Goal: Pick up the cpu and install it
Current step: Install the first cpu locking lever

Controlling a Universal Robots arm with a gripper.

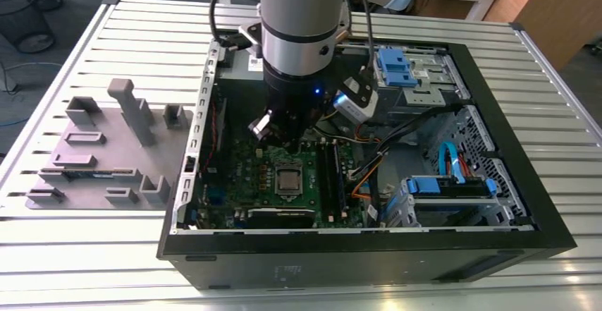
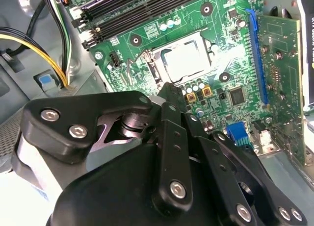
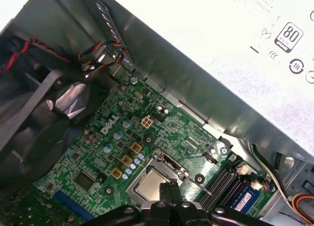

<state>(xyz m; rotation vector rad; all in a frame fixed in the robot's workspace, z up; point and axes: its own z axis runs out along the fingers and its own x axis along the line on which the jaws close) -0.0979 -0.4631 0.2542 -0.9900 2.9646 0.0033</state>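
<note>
The open computer case (image 1: 489, 205) lay on the slatted table (image 1: 84, 254), its green motherboard (image 1: 244, 184) exposed. The cpu (image 2: 185, 60) sat in its socket on that board, and the gripper (image 2: 169, 91) hovered just above it, fingers closed together, holding nothing.

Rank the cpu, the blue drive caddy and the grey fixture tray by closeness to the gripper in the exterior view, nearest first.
1. The cpu, seated in the motherboard socket directly below the gripper.
2. The blue drive caddy, at the case's far side, toward the exterior view's right.
3. The grey fixture tray, outside the case on the exterior view's left.
</note>
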